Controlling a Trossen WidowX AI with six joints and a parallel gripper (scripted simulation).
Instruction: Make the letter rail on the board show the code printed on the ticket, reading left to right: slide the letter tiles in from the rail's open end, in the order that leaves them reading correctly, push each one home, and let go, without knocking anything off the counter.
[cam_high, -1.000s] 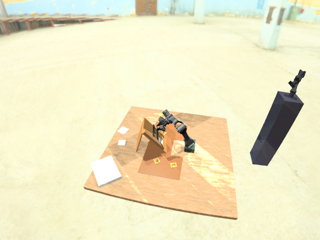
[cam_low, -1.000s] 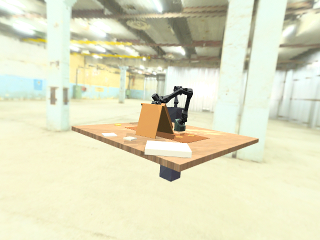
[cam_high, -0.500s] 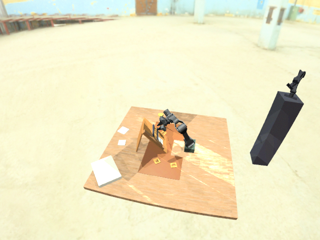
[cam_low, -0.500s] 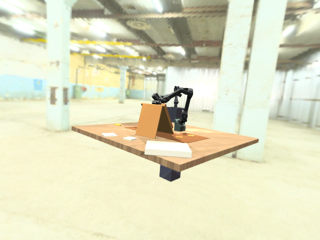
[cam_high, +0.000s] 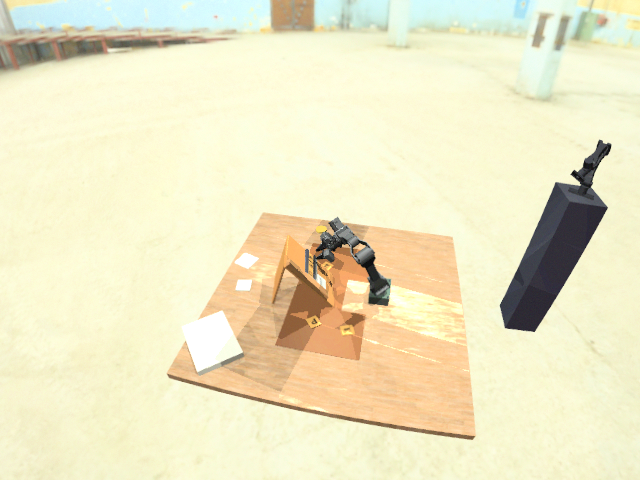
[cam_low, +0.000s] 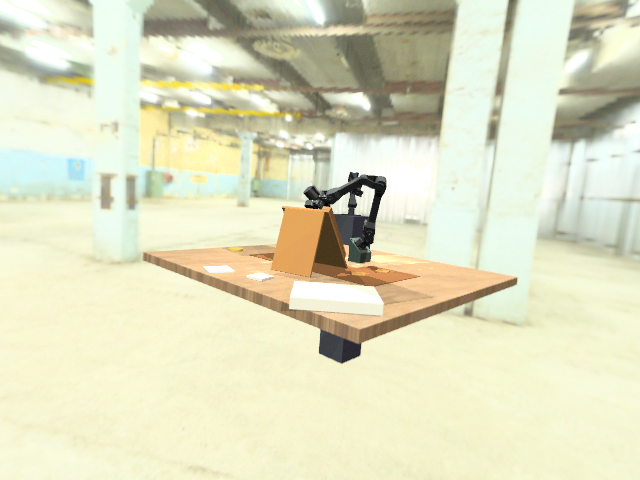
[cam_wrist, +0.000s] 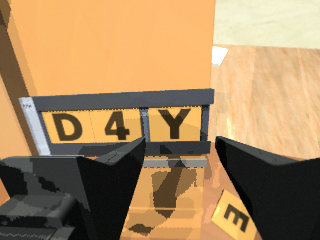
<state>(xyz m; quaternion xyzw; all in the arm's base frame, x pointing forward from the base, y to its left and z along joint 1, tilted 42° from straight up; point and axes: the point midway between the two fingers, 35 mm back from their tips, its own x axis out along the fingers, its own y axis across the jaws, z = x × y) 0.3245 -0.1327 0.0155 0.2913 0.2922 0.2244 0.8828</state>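
The orange A-frame board (cam_high: 294, 258) (cam_low: 302, 240) (cam_wrist: 115, 45) carries a dark letter rail (cam_wrist: 125, 98) (cam_high: 307, 261). In the wrist view the rail holds three yellow tiles reading D (cam_wrist: 67, 127), 4 (cam_wrist: 117, 125), Y (cam_wrist: 175, 124) from left to right, with a thin dark line between 4 and Y. A white stop (cam_wrist: 31, 125) closes the rail's left end. My gripper (cam_wrist: 179, 141) (cam_high: 324, 249) (cam_low: 313, 199) is open and empty, just in front of the Y tile and not touching it. An E tile (cam_wrist: 232, 216) lies loose below to the right.
Two more yellow tiles (cam_high: 313, 321) (cam_high: 347, 330) lie on the brown mat (cam_high: 320, 343). A white box (cam_high: 211, 341) (cam_low: 336, 298) sits at the counter's front left corner. Two white papers (cam_high: 246, 259) (cam_high: 243, 284) and a yellow disc (cam_high: 321, 228) lie beside the board.
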